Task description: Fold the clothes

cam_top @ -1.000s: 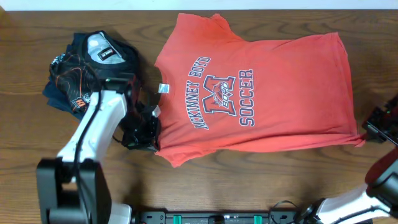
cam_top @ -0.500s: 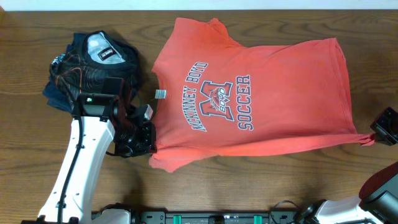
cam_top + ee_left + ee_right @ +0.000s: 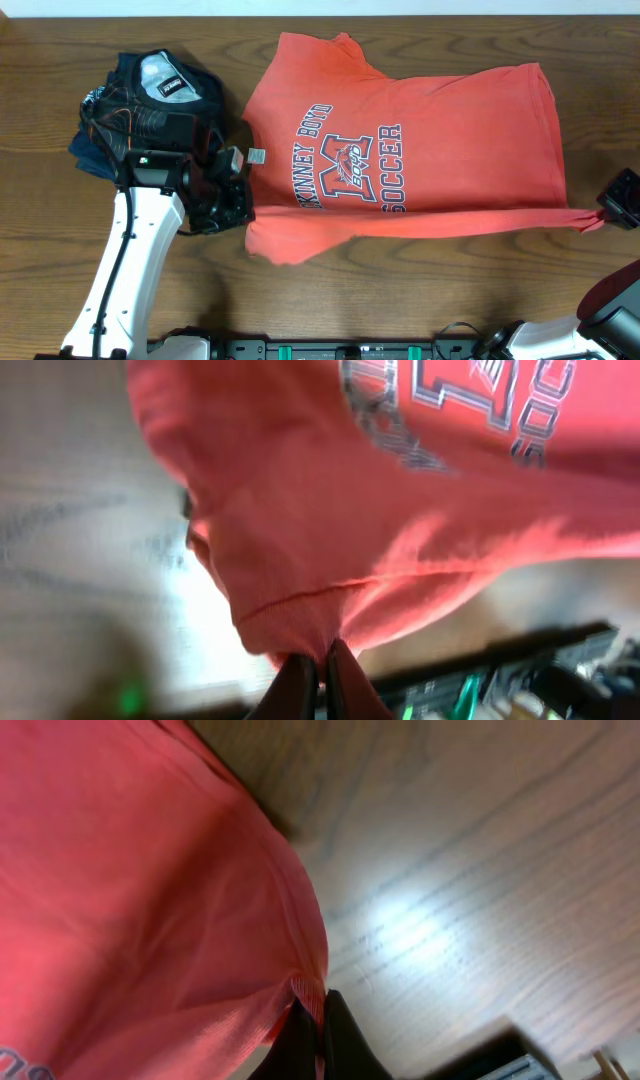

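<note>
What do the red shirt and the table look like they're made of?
Shirt: matte knit, likely cotton; it drapes, creases and shows a stitched hem. Table: wood or wood-look laminate, semi-gloss; grain lines and a glare patch.

The T-shirt [image 3: 430, 120] lies spread across the middle and right of the table [image 3: 400, 300], with a bundled garment [image 3: 140, 100] just beside its left end (the collar side), the left gripper [image 3: 243, 205] at its near-left corner and the right gripper [image 3: 606, 214] at its near-right corner.

Coral-red T-shirt [image 3: 430, 150], near edge lifted
</note>
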